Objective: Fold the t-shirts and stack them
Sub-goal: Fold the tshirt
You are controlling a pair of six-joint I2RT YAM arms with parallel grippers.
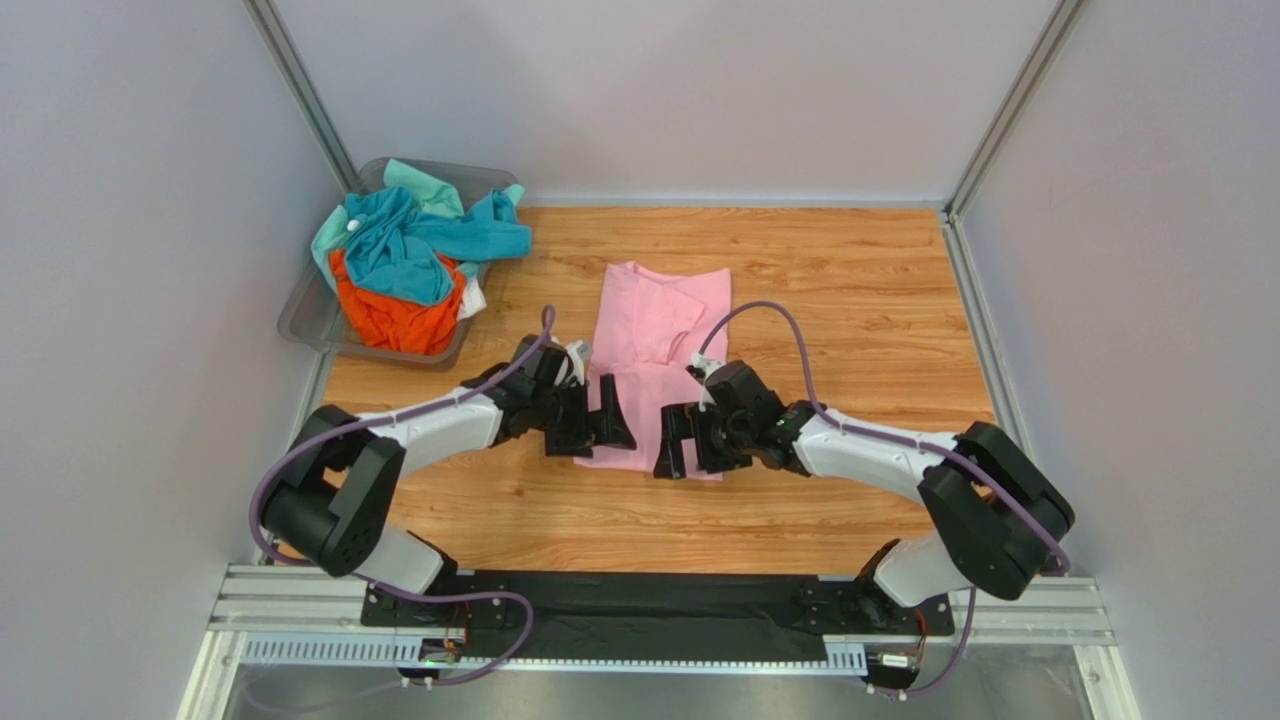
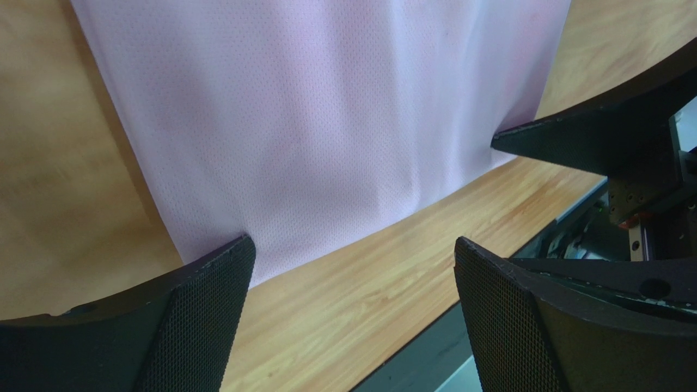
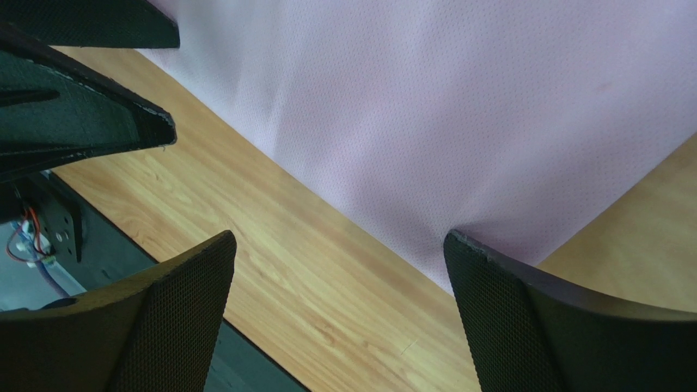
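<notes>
Pale grey walls point(image 1: 135, 300) close in the workspace on three sides, with metal struts running up the two far corners. The table point(image 1: 872, 300) is light wood-grain board, and along its near edge a black base plate point(image 1: 661, 608) on an aluminium rail carries both arms.

At the far left corner sits a clear plastic bin point(image 1: 305, 318), heaped with a crumpled pile of garments point(image 1: 398, 248) in teal, orange and a little white.

The pink t-shirt point(image 1: 657, 323) lies flat near the middle of the table, collar away from the arms, hem toward them, and one sleeve turned in over the chest.

Both arms reach in low over that near hem. The left gripper point(image 1: 594, 423) is spread wide and holds nothing, one finger point(image 2: 204, 302) at the hem's left corner. The right gripper point(image 1: 691, 446) is equally wide and empty, one finger point(image 3: 556, 318) at the right corner. Whether those tips actually press the fabric is hard to tell from the wrist views.
</notes>
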